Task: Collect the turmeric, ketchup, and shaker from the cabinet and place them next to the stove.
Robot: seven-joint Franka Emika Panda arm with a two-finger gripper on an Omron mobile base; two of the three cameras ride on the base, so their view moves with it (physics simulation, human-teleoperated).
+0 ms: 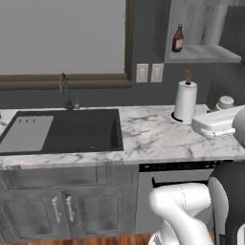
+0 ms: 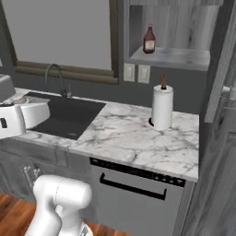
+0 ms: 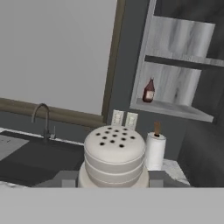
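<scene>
Your gripper pinches the shaker between its fingers, above the counter. Keep it upright and level as you carry it toward the stove. Farther off, the ketchup waits on the cabinet shelf.

Soft, even, rendered light with no clear source and no glare. The window reads as a flat pale grey panel, bright but casting no beam. The marble surface is the lightest area; the sink and walls sit dim and dark. A faint shadow rings the foot of the paper-towel roll. All three pictures are slightly soft and low in detail. In the hand view the shaker looms large and mildly blurred, close to the lens
</scene>
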